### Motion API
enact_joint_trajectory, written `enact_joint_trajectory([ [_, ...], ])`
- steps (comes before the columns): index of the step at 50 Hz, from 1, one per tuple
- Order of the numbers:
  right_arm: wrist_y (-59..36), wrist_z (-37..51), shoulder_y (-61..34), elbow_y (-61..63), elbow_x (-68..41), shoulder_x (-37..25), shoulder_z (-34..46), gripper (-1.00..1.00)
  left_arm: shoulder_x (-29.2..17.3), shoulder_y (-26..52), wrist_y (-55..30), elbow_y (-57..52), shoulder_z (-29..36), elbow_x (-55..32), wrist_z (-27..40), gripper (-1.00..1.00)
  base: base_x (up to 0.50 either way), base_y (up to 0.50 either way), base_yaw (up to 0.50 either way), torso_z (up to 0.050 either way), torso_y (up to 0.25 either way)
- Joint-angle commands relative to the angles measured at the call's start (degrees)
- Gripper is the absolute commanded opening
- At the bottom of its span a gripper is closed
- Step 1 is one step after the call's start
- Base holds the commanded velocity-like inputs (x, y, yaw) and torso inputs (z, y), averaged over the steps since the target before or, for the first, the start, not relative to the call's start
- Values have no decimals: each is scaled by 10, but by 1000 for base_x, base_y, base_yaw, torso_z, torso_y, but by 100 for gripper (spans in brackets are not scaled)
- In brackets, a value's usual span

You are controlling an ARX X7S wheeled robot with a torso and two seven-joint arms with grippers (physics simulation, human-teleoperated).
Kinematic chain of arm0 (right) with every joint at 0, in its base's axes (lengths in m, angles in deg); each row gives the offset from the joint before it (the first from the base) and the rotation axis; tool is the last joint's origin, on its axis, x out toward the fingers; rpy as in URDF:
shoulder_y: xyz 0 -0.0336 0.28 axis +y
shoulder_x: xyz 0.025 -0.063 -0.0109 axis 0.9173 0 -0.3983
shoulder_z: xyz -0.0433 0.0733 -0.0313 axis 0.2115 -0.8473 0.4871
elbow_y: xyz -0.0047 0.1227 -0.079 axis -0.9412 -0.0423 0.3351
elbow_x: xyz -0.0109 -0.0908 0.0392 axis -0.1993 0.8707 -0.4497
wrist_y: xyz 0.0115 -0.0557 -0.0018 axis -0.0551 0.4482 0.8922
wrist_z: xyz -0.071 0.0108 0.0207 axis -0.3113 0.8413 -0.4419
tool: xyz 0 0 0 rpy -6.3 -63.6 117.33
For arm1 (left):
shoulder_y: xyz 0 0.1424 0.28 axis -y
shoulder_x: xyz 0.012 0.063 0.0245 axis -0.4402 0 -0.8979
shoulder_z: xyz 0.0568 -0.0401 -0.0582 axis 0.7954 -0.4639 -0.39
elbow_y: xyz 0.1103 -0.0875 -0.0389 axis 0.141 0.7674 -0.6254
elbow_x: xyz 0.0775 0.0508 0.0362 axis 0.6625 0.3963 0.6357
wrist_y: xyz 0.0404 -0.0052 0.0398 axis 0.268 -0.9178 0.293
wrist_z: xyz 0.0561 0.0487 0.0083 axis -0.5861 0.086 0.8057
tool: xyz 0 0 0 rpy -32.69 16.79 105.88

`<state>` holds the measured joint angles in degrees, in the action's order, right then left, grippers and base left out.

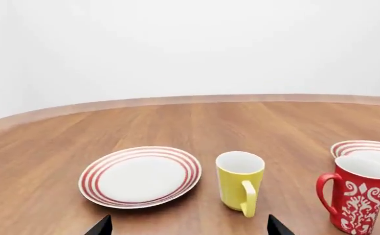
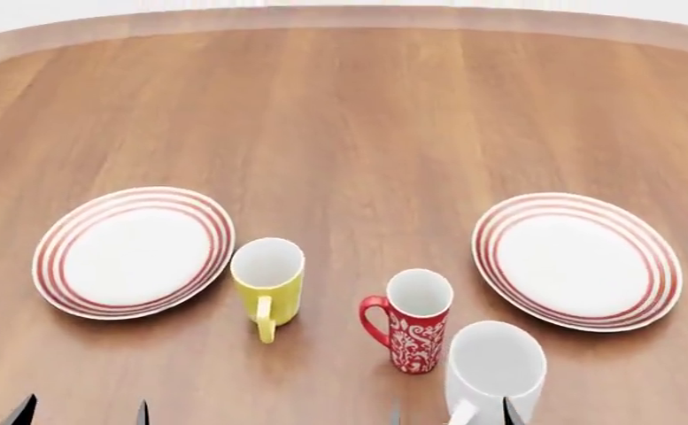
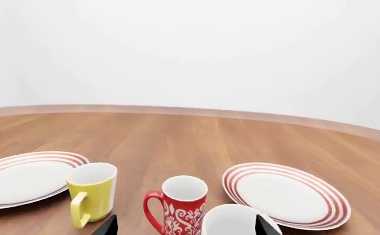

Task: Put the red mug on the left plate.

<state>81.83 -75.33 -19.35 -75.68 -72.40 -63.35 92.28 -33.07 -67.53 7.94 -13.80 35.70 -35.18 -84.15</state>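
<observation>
My left gripper [image 2: 81, 412]: low at the near edge of the wooden table [image 2: 356, 115], only two dark fingertips showing in the head view; spread wide apart with nothing between them, pointing toward the gap between the left plate and the yellow mug.
My right gripper [image 2: 450, 413]: also low at the near edge, tips parted and holding nothing, straddling the white mug [image 2: 494, 367] in the head view.
Red mug [image 2: 413, 320]: upright on the table, handle toward my left, between the yellow mug [image 2: 268, 282] and the white mug, just beside the white one; well apart from the left plate.
Left plate [image 2: 54, 243]: flat on the table at my left, bare, the yellow mug near its right rim.
Right plate [image 2: 651, 257]: flat at my right.
Left wrist view only: the plate seen whole, the white mug out of frame.
Right wrist view only: the white mug's rim [image 3: 235, 220] between my fingertips, the red mug's handle in profile.
</observation>
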Motion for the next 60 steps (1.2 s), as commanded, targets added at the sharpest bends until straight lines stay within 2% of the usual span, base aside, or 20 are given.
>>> enact_joint_trajectory([
  [1, -3, 9, 0, 5, -5, -8, 11, 100, -9, 0, -1, -1, 7, -8, 9, 100, 215, 270, 0, 0, 0],
  [60, -19, 37, -9, 9, -38, -35, 41, 100, -36, 2, 1, -4, 38, -28, 39, 100, 274, 287, 0, 0, 0],
])
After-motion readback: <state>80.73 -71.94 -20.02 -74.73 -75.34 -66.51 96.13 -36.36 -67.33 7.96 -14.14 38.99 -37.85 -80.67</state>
